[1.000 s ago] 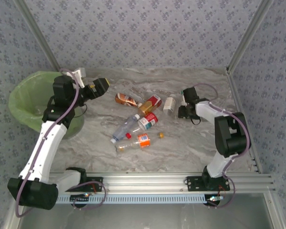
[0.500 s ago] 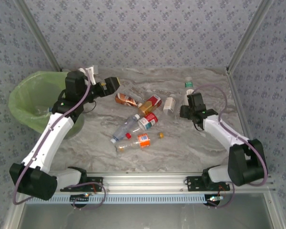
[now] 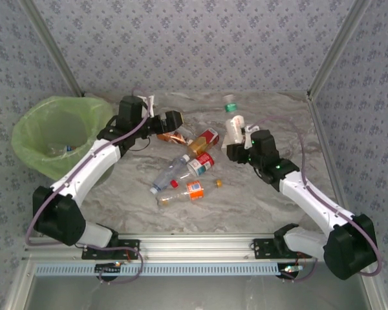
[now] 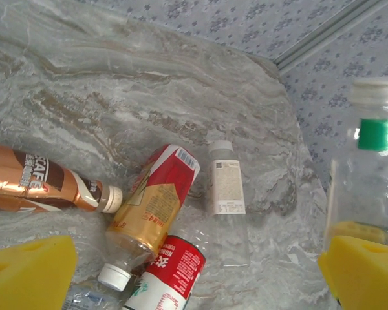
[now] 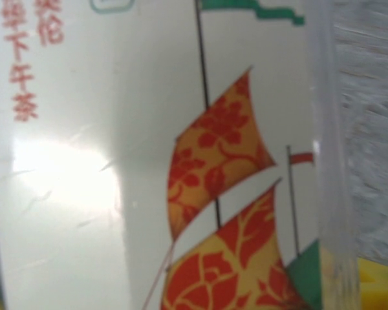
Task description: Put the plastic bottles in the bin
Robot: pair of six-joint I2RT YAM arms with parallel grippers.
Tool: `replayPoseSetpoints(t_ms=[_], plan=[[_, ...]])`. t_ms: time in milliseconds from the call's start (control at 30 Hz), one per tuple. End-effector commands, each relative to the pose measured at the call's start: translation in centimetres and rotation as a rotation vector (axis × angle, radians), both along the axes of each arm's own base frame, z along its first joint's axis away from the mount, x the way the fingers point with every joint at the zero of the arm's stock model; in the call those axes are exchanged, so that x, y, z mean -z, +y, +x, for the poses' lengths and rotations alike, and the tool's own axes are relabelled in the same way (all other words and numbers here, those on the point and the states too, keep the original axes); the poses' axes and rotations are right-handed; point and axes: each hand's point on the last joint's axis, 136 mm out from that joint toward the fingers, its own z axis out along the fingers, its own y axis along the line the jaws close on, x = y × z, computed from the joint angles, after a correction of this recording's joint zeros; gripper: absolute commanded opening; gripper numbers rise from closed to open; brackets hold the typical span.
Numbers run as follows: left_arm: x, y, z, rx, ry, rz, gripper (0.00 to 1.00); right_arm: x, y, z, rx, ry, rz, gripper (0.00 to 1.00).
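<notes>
The top view shows the bin at far left and the plastic bottles lying clustered mid-table, well apart from it. The left wrist view shows the left gripper above the cluster, its yellow pads spread apart. The right wrist view resolves the sail-print label on the white bottle, which the right gripper clamps. Surface: grey marbled table. Enclosure: patterned blue-grey walls.

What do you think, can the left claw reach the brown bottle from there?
Probably yes. The left claw is open close to the brown bottle, which lies on the table with nothing on top of it. The right claw holds a white bottle off to the side.
</notes>
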Motion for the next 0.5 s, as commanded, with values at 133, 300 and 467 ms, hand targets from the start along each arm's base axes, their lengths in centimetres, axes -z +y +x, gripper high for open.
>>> replayPoseSetpoints(t_ms=[133,300,467], plan=[[-2.5,-1.9,0.9,0.058,-0.036,-0.084,0.99,-2.6,6.2,-1.8,-0.24,-0.099,0.051,0.54],[-5.0,-3.7,0.5,0.158,-0.128,-0.205,0.99,-3.0,9.3,-2.6,-0.336,-0.106,0.072,0.54],[-6.7,-3.7,0.8,0.149,-0.197,-0.245,0.99,-3.2,11.4,-3.2,-0.378,-0.106,0.095,0.54]])
